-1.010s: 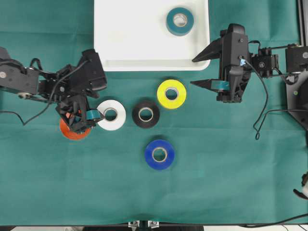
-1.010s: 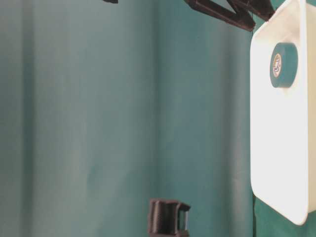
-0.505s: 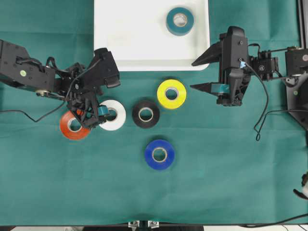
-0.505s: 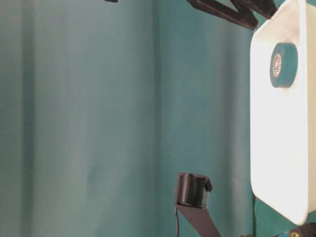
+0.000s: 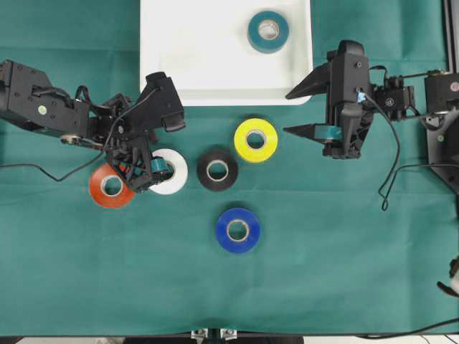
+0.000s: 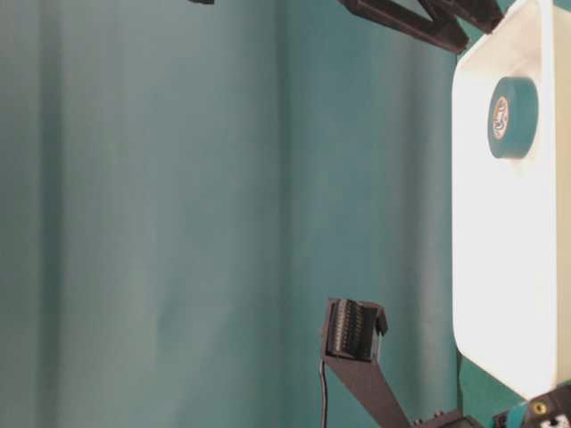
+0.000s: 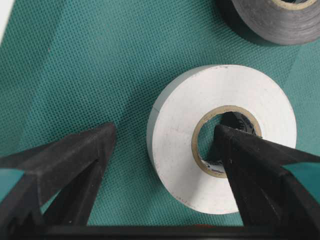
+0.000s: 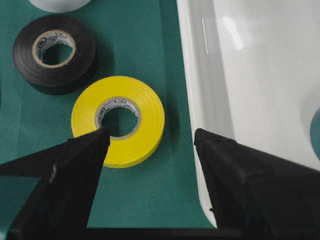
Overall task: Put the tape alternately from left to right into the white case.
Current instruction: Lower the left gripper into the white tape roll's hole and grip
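Note:
The white case (image 5: 201, 64) lies at the top centre and holds only the teal tape (image 5: 268, 31), near its right end. On the green cloth lie the red-orange (image 5: 107, 188), white (image 5: 176, 174), black (image 5: 217, 170), yellow (image 5: 255, 140) and blue (image 5: 237, 230) rolls. My left gripper (image 5: 149, 174) is open and low over the white tape (image 7: 220, 135). One finger is inside its core and the other on the cloth outside, with a gap to the roll. My right gripper (image 5: 287, 109) is open and empty, between the yellow tape (image 8: 118, 120) and the case's rim (image 8: 197, 90).
The right arm's cable (image 5: 391, 168) loops over the cloth at the right. A black frame (image 5: 448, 136) stands at the right edge. The black tape (image 7: 280, 17) lies just beyond the white one in the left wrist view.
My left gripper has moved right, from over the red-orange roll to the white one, and the red-orange roll now shows almost in full. My right gripper has stayed almost still.

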Robot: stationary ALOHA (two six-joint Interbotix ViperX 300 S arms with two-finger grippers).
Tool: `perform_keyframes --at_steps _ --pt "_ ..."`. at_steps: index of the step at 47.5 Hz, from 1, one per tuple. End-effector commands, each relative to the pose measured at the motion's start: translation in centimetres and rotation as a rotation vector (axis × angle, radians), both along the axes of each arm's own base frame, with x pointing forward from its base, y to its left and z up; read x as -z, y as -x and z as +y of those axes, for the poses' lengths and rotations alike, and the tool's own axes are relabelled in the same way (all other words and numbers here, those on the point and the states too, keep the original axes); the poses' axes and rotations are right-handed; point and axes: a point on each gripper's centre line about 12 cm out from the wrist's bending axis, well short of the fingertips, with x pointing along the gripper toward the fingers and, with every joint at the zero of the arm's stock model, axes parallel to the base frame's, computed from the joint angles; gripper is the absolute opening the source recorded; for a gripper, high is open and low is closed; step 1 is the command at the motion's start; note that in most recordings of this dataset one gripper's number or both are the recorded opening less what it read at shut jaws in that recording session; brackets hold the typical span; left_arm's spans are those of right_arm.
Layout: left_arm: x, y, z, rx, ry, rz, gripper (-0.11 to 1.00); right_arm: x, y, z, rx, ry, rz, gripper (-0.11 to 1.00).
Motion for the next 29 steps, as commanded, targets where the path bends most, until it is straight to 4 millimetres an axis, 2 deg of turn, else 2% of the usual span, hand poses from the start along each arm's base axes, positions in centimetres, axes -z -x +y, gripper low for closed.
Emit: perform_keyframes --at_steps 1,7,15,19,21,29 --pt "-0.09 -0.01 0.06 0.003 -0.003 -0.006 0.58 -0.54 -0.34 0.12 -0.004 -0.002 -0.020 0.77" --pt "-0.12 -0.04 0.06 0.003 -0.003 -0.006 0.51 -0.41 -0.41 0.11 -0.004 -0.002 -0.015 0.77" --pt "-0.36 -0.19 0.05 0.007 -0.005 -0.010 0.13 -0.31 -0.51 0.10 -0.003 -0.003 -0.011 0.77" --pt "-0.36 -0.19 0.05 0.010 -0.007 -0.010 0.01 -0.33 -0.56 0.10 -0.004 -0.002 -0.012 0.77" --pt "-0.36 -0.19 0.05 0.010 -0.007 -0.010 -0.03 -0.38 -0.60 0.10 -0.004 -0.002 -0.014 0.77" --pt "-0.46 -0.18 0.00 0.012 -0.007 -0.011 -0.02 -0.34 -0.61 0.10 -0.004 -0.002 -0.012 0.77"
